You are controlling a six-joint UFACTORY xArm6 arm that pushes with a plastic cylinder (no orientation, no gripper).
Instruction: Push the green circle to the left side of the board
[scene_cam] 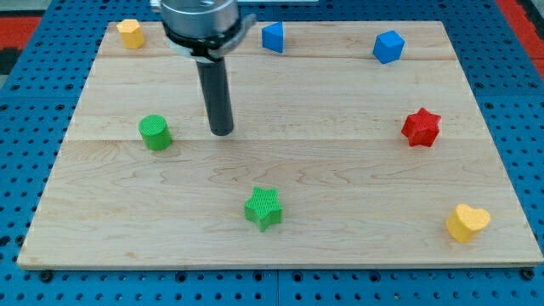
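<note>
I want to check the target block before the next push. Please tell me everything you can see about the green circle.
The green circle is a short upright cylinder, bright green, with fine ribbed lines like printed plastic. It stands flat on the wooden board, in the view's left part but not at the edge. Nothing touches it: my tip is apart from it, toward the view's right, at about the same height in the view.

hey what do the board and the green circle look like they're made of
Board: pale wood with a smooth finish, judging by its grain and plank seams. Green circle: probably plastic, matte, with fine ridges on its top, possibly 3D printed.
</note>
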